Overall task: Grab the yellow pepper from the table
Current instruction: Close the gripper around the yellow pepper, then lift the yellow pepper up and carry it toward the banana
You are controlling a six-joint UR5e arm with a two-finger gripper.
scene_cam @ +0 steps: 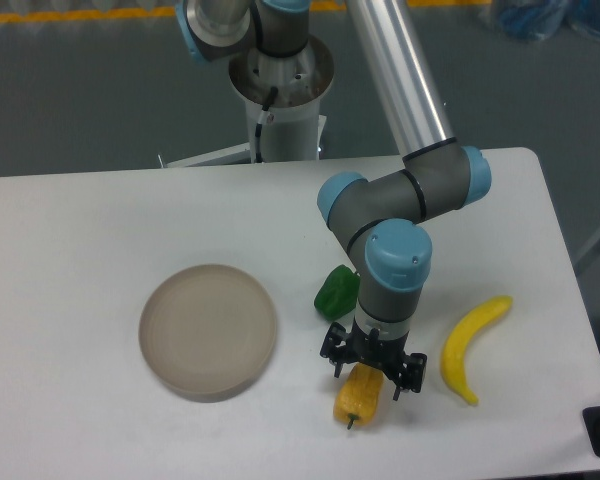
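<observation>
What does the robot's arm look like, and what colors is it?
The arm is a shiny silver tube that leads to fat dark grey joints with round light blue caps. At its tip is a small black gripper with two thin black fingers. A thin black cable hangs on the silver base at the back of the white table.

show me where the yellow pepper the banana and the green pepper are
yellow pepper (pixel 357 397): fixed camera view, on its lower body below the pincer.
banana (pixel 464 341): fixed camera view, on the middle of its curve.
green pepper (pixel 334 293): fixed camera view, on its visible left side.
</observation>
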